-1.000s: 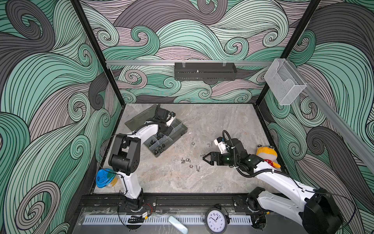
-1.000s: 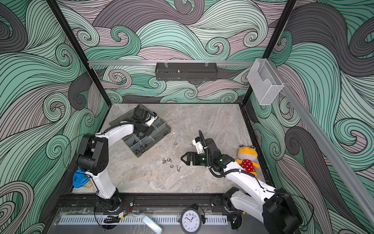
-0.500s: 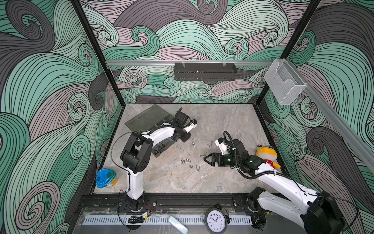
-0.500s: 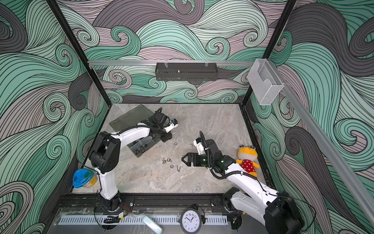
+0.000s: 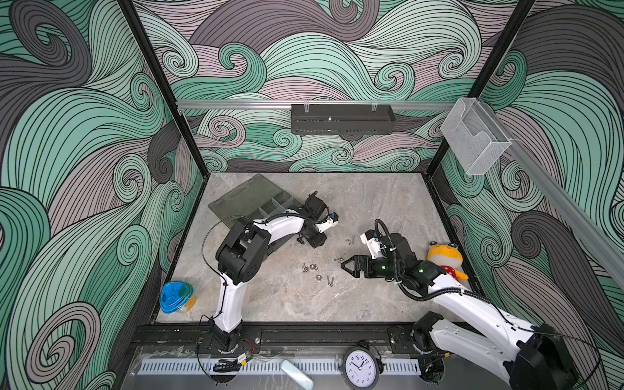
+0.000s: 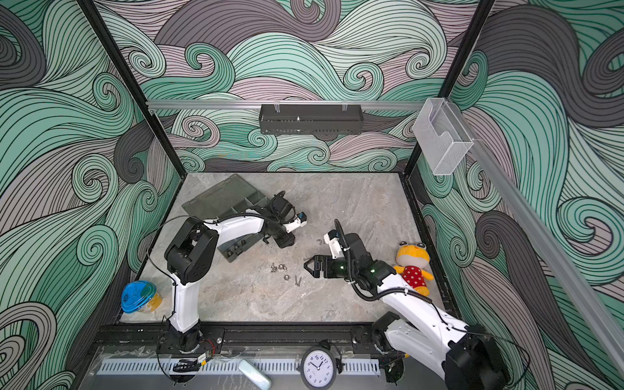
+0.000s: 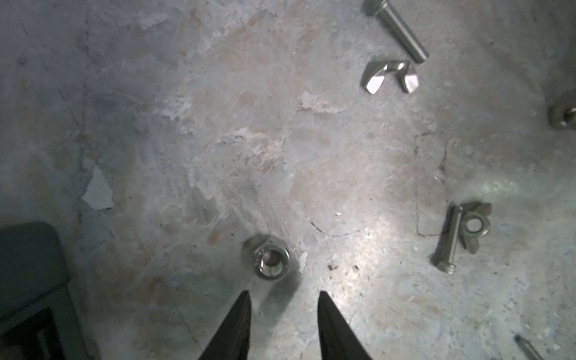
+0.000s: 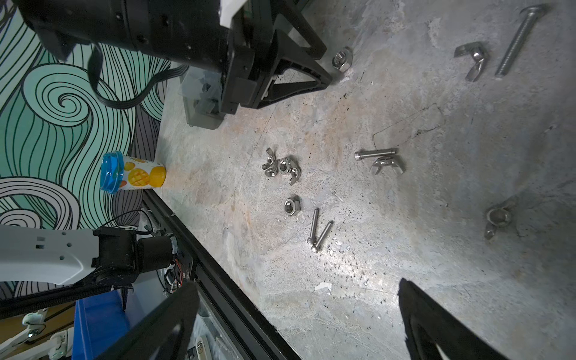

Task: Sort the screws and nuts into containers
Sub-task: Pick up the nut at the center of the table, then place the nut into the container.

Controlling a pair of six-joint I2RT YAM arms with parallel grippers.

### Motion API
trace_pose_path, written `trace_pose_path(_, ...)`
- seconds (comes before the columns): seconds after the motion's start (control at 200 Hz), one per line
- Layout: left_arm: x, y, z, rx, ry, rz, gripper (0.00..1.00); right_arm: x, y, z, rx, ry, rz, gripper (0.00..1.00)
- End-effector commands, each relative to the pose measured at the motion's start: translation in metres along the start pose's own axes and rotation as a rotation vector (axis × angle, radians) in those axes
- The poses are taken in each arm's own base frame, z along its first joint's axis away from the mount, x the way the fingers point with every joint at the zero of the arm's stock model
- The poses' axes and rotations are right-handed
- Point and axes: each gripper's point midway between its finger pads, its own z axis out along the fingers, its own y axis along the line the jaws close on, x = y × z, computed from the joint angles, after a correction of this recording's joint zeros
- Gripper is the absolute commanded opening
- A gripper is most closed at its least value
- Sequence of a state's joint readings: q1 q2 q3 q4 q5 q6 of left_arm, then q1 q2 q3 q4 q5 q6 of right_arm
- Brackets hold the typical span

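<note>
left gripper [image 7: 283, 294] low over marble [image 5: 337, 304], jaws parted and empty, silver hex nut [image 7: 270, 261] just ahead, right gripper [image 8: 297, 282] spread wide, facing screws [image 8: 313, 225] and wing nuts [image 8: 269, 162] mid-table, organiser box [image 5: 250, 202] seemingly lid-open toward far-left edge, bare marble toward front rail [image 5: 304, 332]

The only readable marks are the black hour numerals 1 to 12 on the white face of the round black-rimmed clock [image 5: 360, 367] [image 6: 317, 368], seen in both top views below the table's front edge.
</note>
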State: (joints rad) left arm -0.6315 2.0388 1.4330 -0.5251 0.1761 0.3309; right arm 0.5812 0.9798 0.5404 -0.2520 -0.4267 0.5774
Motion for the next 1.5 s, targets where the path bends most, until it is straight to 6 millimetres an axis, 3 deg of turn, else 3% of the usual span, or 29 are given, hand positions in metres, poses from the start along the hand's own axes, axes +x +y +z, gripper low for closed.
trace_pose_path(0.0, -0.006, 0.001, 0.003, 0.002, 0.01, 0.01, 0.4, 0.005, -0.004, -0.001, 0.011, 0.003, 0.002, 1.0)
trace_pose_path(0.48, -0.008, -0.002, 0.017, 0.016, 0.028, 0.024, 0.41, 0.005, -0.006, -0.003, 0.014, 0.004, 0.004, 1.0)
trace_pose_path(0.771, -0.006, 0.0, 0.021, 0.016, 0.049, 0.018, 0.34, 0.004, -0.006, -0.004, 0.011, 0.0, 0.004, 1.0)
trace_pose_path(0.911, -0.01, 0.001, 0.015, 0.001, 0.037, 0.02, 0.26, 0.004, -0.006, -0.005, 0.012, -0.002, 0.004, 1.0)
trace_pose_path(1.036, -0.02, 0.008, -0.005, -0.048, 0.0, 0.028, 0.23, 0.004, -0.005, -0.004, 0.01, -0.001, 0.006, 1.0)
trace_pose_path(1.166, -0.035, 0.025, -0.042, -0.124, -0.078, 0.021, 0.23, 0.003, -0.006, -0.003, 0.008, -0.001, 0.007, 1.0)
trace_pose_path(1.276, -0.036, 0.057, -0.076, -0.203, -0.136, -0.035, 0.23, 0.002, -0.005, -0.001, 0.006, 0.001, 0.005, 1.0)
trace_pose_path(1.361, -0.023, 0.089, -0.092, -0.273, -0.145, -0.098, 0.23, 0.001, -0.002, 0.0, -0.007, 0.006, 0.002, 1.0)
trace_pose_path(1.496, 0.012, 0.136, -0.108, -0.372, -0.119, -0.23, 0.23, -0.002, 0.003, -0.001, -0.019, 0.007, -0.005, 1.0)
